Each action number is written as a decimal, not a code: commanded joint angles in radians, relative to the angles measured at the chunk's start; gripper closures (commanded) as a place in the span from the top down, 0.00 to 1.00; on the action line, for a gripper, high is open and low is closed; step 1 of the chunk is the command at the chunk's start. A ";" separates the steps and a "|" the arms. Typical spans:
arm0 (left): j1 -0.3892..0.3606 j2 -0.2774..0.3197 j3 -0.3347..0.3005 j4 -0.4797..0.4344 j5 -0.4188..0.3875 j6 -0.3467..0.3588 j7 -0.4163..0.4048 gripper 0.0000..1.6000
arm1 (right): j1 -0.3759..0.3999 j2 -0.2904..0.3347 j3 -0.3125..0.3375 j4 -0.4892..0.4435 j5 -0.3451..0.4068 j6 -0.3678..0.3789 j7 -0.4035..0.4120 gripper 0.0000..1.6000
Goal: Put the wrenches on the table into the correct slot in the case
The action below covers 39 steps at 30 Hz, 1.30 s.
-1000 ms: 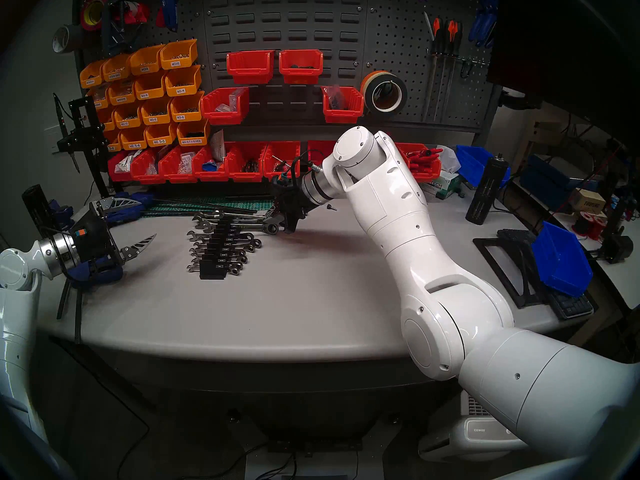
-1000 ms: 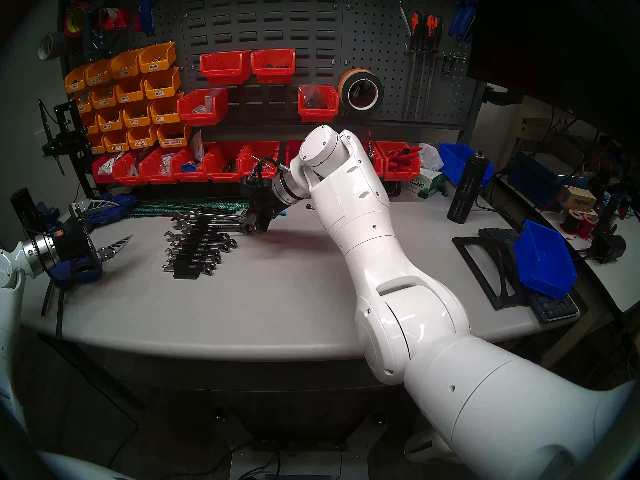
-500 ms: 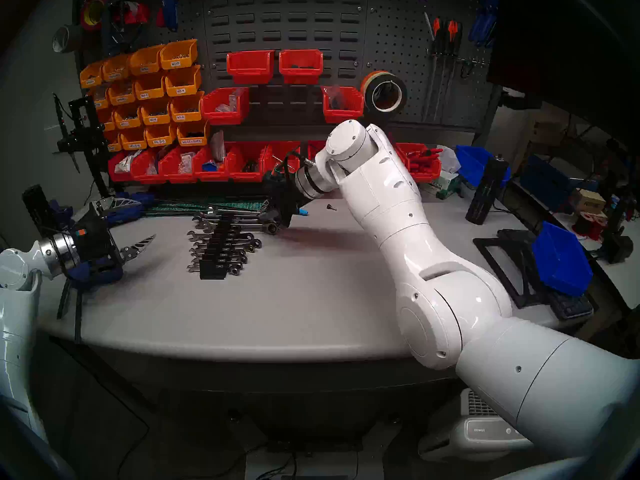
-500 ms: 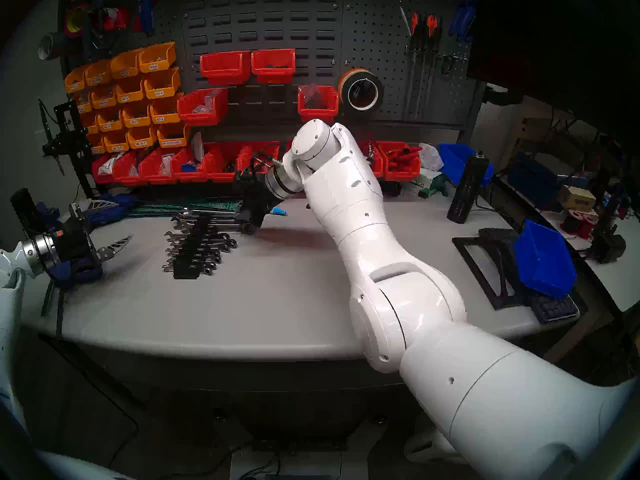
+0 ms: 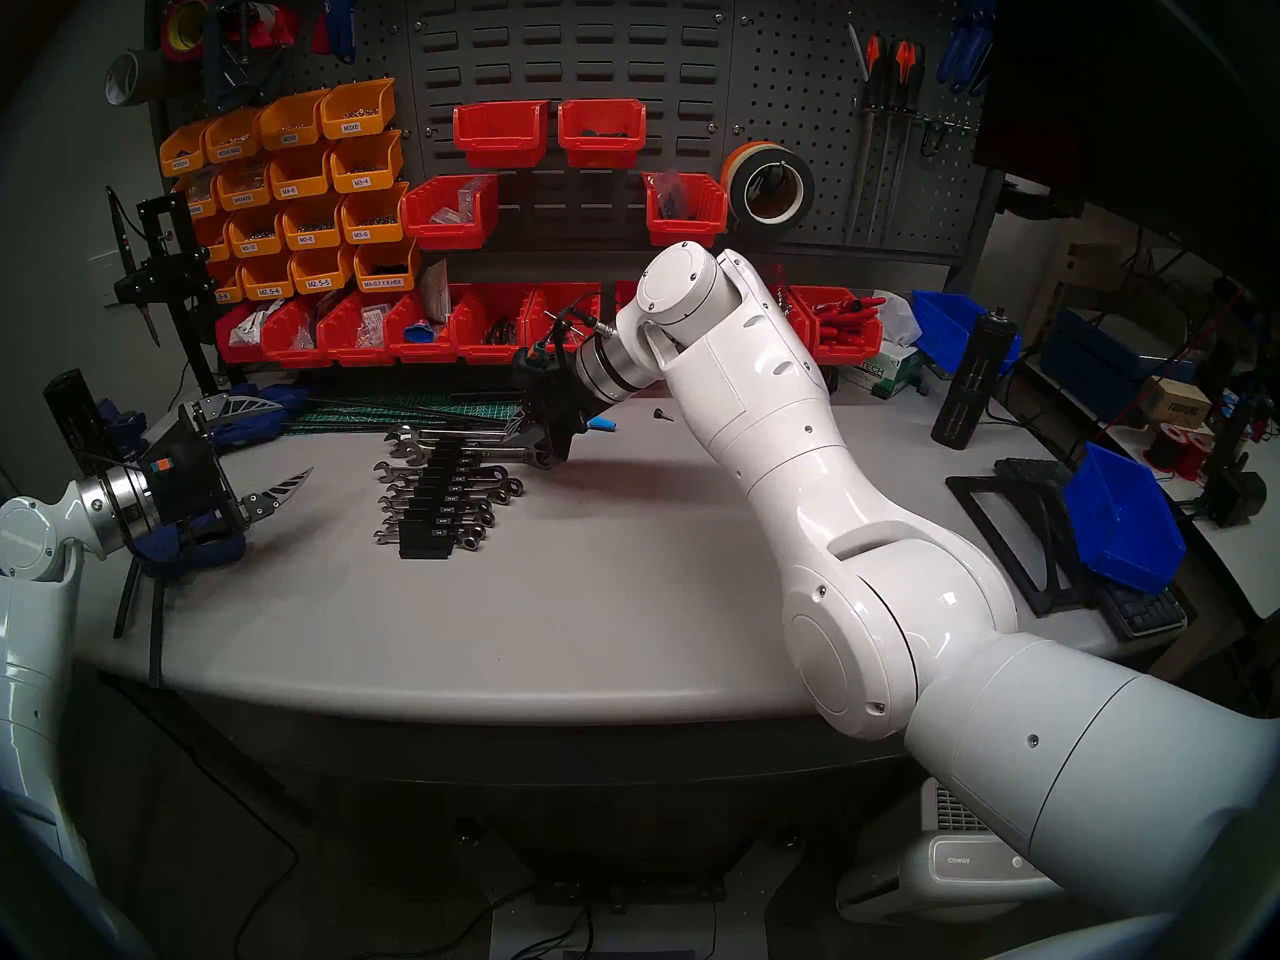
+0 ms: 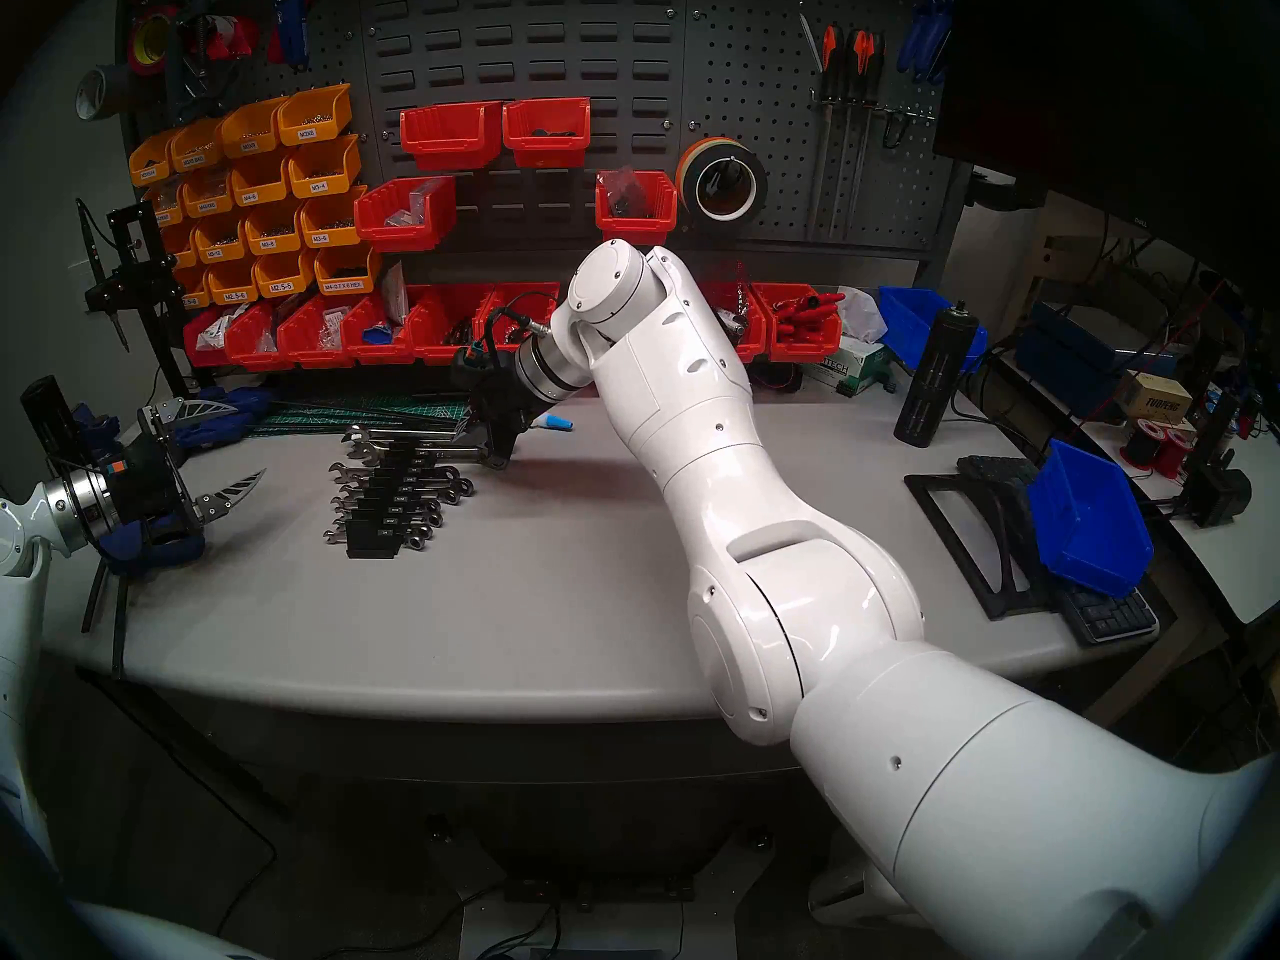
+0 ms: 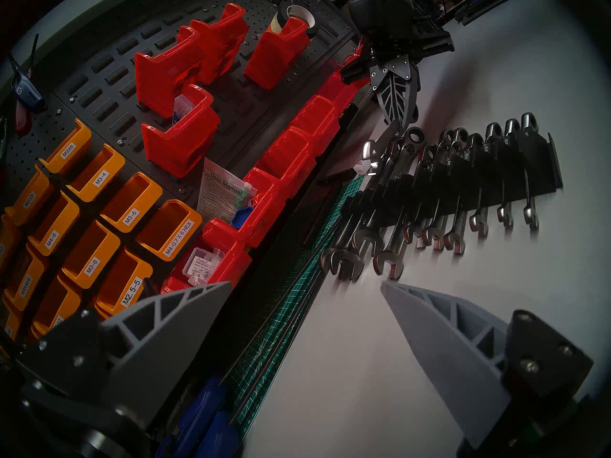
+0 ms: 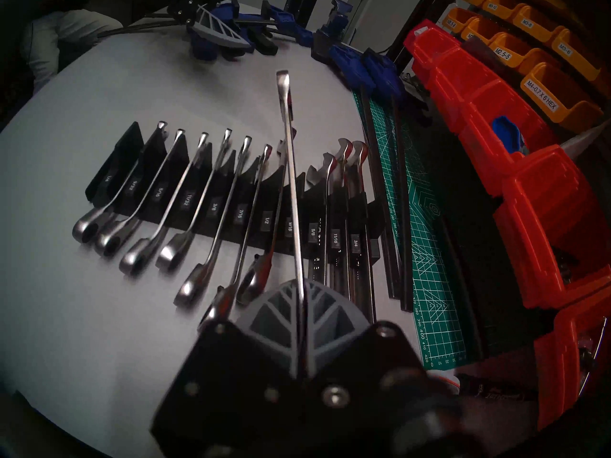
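since the earlier frame: right arm shifted toward the view's left, bringing the right gripper and its load nearer the far end of the rack; left arm unchanged. item held: one long chrome wrench, pinched edge-on between the closed grey fingers close to its ring end, shank reaching out over the rack with the open jaw far beyond the fingers. location: above the larger-size end of the rack, roughly over the grooves near the 9/16 and 5/8 labels; not yet seated. rack contents: smaller sizes filled in a row, ring ends resting on the table; larger wrenches already in the far grooves beside the green mat. left gripper: wide open, empty, well apart from the rack at the table's left edge. hazards, judged: a grip so near one end leaves a long lever, so any touch of the free jaw on a neighbouring wrench could twist the shank in the fingers; the exact target groove is hard to tell because the shank covers it, so a descent into an occupied or wrong-size groove seems possible; pushing sideways on the light rack may slide it and disturb the seated row.
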 commanded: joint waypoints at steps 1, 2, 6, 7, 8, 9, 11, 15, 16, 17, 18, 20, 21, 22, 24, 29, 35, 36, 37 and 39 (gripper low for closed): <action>-0.021 0.013 -0.019 -0.013 -0.015 0.003 0.006 1.00 | 0.010 -0.010 -0.008 -0.045 -0.005 0.019 0.014 0.00; -0.021 0.013 -0.019 -0.013 -0.015 0.003 0.006 1.00 | 0.008 -0.009 -0.009 -0.048 -0.006 0.021 0.016 0.00; -0.021 0.013 -0.019 -0.013 -0.015 0.003 0.006 1.00 | -0.004 -0.003 -0.012 -0.065 -0.009 0.028 0.027 0.00; -0.021 0.013 -0.019 -0.013 -0.015 0.003 0.006 1.00 | -0.006 -0.002 -0.013 -0.068 -0.010 0.030 0.029 0.00; -0.021 0.013 -0.019 -0.013 -0.015 0.003 0.006 1.00 | -0.008 -0.001 -0.013 -0.070 -0.011 0.032 0.030 0.00; -0.021 0.013 -0.019 -0.013 -0.015 0.003 0.006 1.00 | -0.010 0.001 -0.014 -0.073 -0.012 0.033 0.033 0.00; -0.021 0.013 -0.019 -0.013 -0.015 0.003 0.006 1.00 | -0.016 0.004 -0.016 -0.079 -0.014 0.034 0.037 0.00; -0.021 0.013 -0.019 -0.013 -0.015 0.003 0.006 1.00 | -0.022 0.006 -0.020 -0.085 -0.019 0.037 0.042 0.00; -0.021 0.013 -0.019 -0.013 -0.015 0.003 0.006 1.00 | -0.025 0.007 -0.021 -0.086 -0.019 0.038 0.043 0.00; -0.021 0.013 -0.019 -0.013 -0.015 0.003 0.006 1.00 | -0.025 0.007 -0.021 -0.086 -0.019 0.038 0.043 0.00; -0.021 0.013 -0.019 -0.013 -0.015 0.003 0.006 1.00 | -0.029 0.008 -0.021 -0.087 -0.021 0.037 0.044 0.00; -0.021 0.013 -0.019 -0.013 -0.015 0.003 0.006 1.00 | -0.033 0.009 -0.021 -0.086 -0.022 0.035 0.043 0.00; -0.021 0.013 -0.019 -0.013 -0.015 0.003 0.006 1.00 | -0.033 0.009 -0.021 -0.086 -0.022 0.035 0.043 0.00; -0.021 0.013 -0.019 -0.013 -0.015 0.003 0.005 1.00 | -0.034 0.010 -0.021 -0.085 -0.022 0.033 0.043 0.00; -0.021 0.013 -0.019 -0.013 -0.015 0.003 0.006 1.00 | -0.036 0.011 -0.019 -0.083 -0.021 0.030 0.042 0.00; -0.021 0.013 -0.019 -0.013 -0.015 0.003 0.006 1.00 | -0.041 0.014 -0.009 -0.079 -0.015 0.021 0.035 0.00; -0.021 0.013 -0.019 -0.013 -0.015 0.003 0.006 1.00 | -0.043 0.018 0.004 -0.075 -0.012 0.012 0.031 0.00; -0.021 0.013 -0.019 -0.013 -0.015 0.003 0.006 1.00 | -0.044 0.018 0.006 -0.074 -0.011 0.009 0.030 0.00; -0.021 0.013 -0.019 -0.013 -0.015 0.003 0.006 1.00 | -0.046 0.018 0.009 -0.074 -0.010 0.005 0.026 0.00; -0.021 0.013 -0.019 -0.013 -0.015 0.003 0.006 1.00 | -0.050 0.018 0.013 -0.076 -0.009 -0.001 0.021 0.00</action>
